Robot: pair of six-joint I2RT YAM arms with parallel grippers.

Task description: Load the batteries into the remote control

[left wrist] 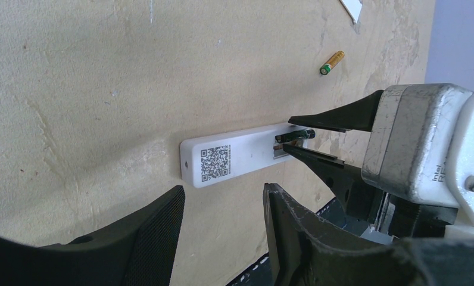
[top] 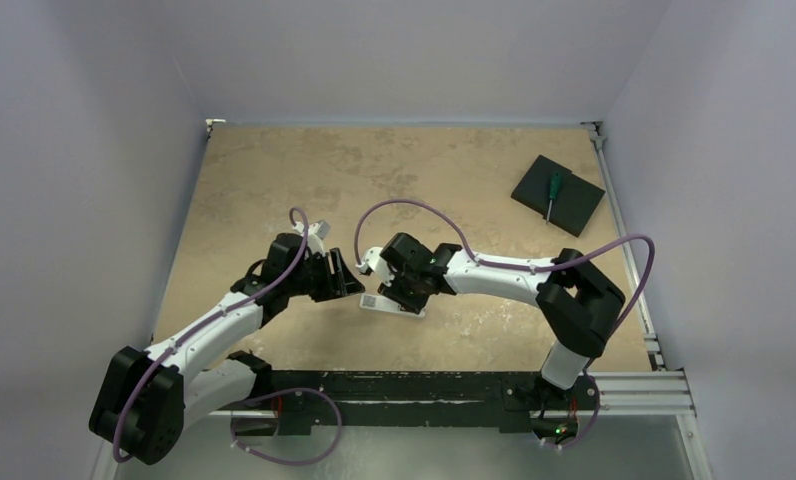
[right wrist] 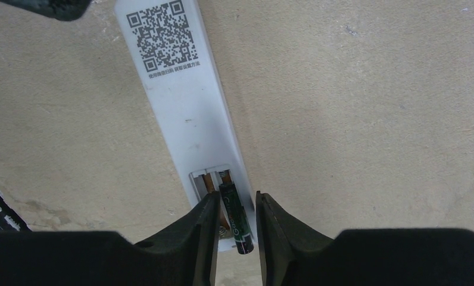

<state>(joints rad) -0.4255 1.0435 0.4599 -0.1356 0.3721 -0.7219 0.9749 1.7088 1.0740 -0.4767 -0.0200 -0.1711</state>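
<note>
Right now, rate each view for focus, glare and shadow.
Top external: even light, no harsh glare, remote tiny. Left wrist: QR code crisp, left gripper a near-black foreground. Right wrist: dark battery sharp, right gripper part open around it, underexposed.

the left arm (top: 214,320) reaches from its base at the near left up and inward, and the left gripper (left wrist: 223,196) points toward the middle, its two fingers (left wrist: 157,232) spread apart with nothing between them. the right arm (top: 514,275) folds at the elbow and stretches leftward, wrist tipped down. the right gripper (right wrist: 236,199) has its fingers (right wrist: 193,232) part open around a dark battery (right wrist: 234,214). the two grippers face each other, near but apart
</note>
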